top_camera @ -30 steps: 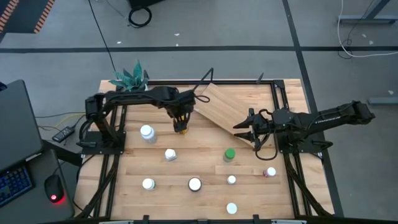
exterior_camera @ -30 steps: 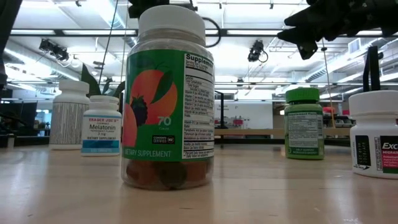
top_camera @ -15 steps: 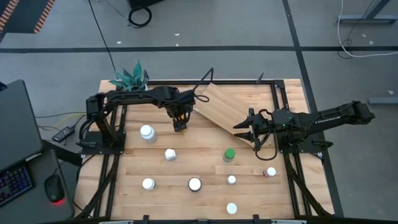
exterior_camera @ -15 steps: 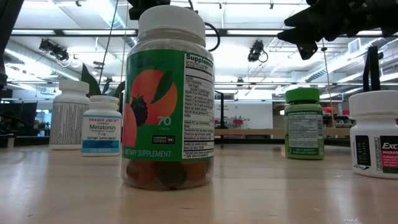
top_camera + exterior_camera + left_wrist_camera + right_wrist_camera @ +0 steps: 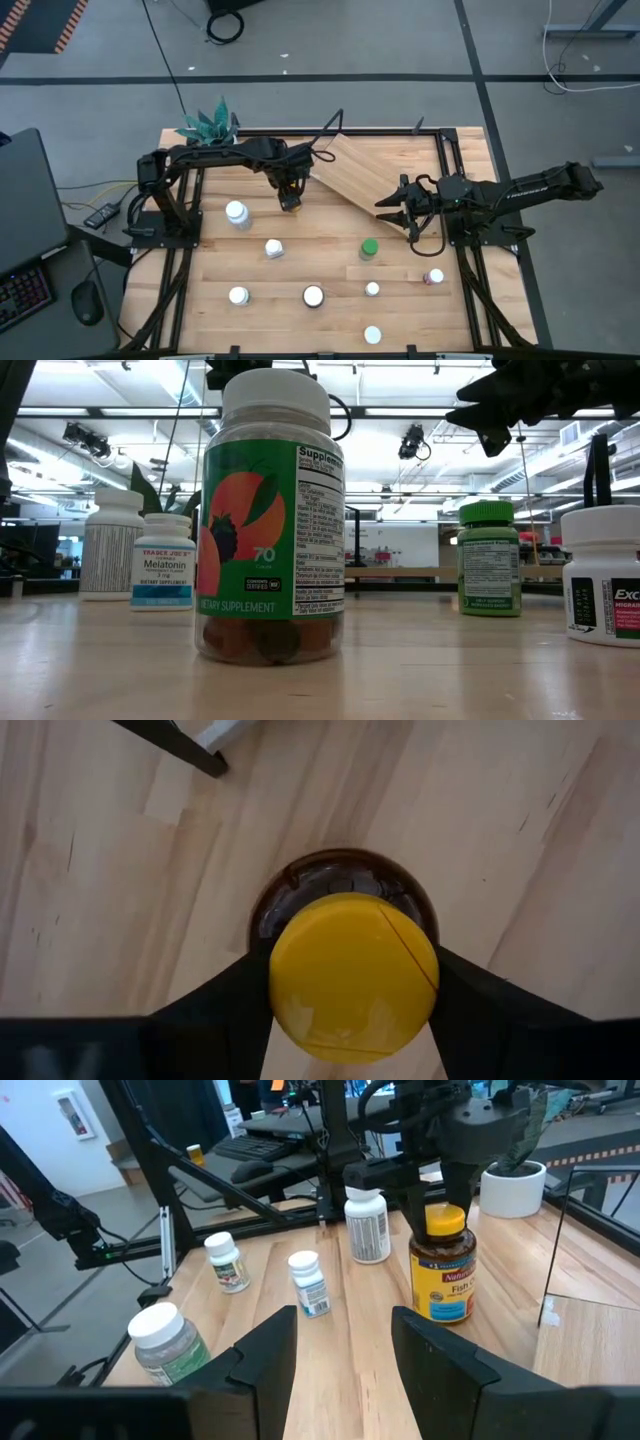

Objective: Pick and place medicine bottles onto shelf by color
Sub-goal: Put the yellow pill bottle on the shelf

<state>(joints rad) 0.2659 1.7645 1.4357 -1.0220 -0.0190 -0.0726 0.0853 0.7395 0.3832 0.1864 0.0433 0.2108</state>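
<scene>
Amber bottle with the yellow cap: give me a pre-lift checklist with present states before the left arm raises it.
1. Left gripper centred on the cap of the amber fish-oil bottle with the yellow cap: ok; a dark finger sits on each side.
2. Fingers fully clamped on the cap: cannot tell.
3. Bottle upright on the plank tabletop: ok, right wrist view shows it standing.
4. Nearest neighbour, the white-capped barcode-label bottle, apart from it: ok.
5. Right gripper away from the lift, empty and open: ok.
6. Tilted light-wood shelf board bare: ok.
</scene>
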